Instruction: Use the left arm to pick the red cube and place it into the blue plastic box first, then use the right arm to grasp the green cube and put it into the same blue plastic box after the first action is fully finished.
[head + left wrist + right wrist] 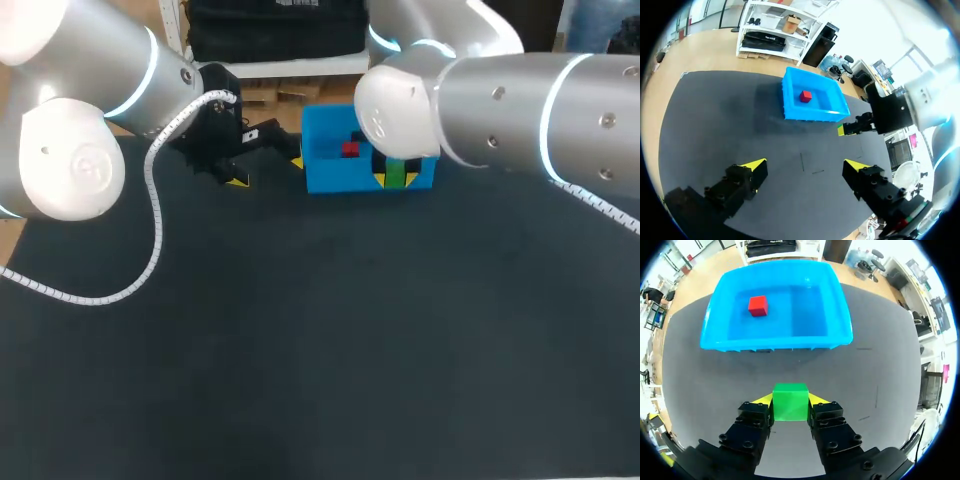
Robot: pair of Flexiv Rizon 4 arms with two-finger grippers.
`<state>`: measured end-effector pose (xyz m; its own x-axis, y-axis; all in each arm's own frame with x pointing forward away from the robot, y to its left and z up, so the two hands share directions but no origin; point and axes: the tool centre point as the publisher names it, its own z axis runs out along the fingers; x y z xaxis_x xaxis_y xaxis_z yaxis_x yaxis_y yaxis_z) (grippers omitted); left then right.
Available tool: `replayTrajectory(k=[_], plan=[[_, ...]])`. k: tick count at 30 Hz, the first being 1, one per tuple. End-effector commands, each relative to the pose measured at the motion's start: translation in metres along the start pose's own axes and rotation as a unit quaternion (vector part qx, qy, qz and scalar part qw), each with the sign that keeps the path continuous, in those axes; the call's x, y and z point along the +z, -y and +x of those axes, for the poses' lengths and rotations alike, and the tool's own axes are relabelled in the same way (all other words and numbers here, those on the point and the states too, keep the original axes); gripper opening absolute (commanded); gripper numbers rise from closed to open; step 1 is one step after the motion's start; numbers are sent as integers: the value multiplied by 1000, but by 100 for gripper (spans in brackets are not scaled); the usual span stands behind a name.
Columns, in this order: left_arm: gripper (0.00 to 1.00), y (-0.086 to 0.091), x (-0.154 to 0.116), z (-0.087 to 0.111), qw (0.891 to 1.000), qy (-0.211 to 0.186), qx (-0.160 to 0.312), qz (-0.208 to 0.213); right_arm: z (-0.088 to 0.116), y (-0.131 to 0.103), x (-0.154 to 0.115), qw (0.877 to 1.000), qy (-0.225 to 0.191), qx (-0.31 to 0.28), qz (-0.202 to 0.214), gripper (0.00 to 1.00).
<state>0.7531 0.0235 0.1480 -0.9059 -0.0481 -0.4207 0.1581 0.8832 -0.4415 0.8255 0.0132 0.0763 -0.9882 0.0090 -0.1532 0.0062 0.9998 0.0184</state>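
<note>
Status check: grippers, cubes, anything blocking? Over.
Left gripper open, empty, apart from blue box. Right gripper shut on green cube, short of box. Red cube in box. Nothing blocking.

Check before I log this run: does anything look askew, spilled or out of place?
Nothing stands out. The red cube lies in the blue plastic box, which sits level; the right tool holds the green cube squarely; the left tool is open.

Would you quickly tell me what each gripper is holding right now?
Left gripper: open, empty.
Right gripper: shut on the green cube.
</note>
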Motion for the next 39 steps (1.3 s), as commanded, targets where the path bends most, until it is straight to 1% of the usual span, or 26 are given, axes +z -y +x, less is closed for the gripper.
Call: replayTrajectory(k=[1,16,26,32,39], plan=[[100,0,0,0,1000,0,0,0,5,2,-13,1000,8,0,-4,0],[100,0,0,0,1000,0,0,0,-2,2,-45,1000,21,2,-17,0],[100,0,0,0,1000,0,0,0,-13,2,-77,998,58,0,-40,0],[100,0,0,0,1000,0,0,0,-19,2,-85,996,72,0,-46,0],[100,0,0,0,1000,0,0,0,-32,0,-92,995,86,-3,-48,0]])
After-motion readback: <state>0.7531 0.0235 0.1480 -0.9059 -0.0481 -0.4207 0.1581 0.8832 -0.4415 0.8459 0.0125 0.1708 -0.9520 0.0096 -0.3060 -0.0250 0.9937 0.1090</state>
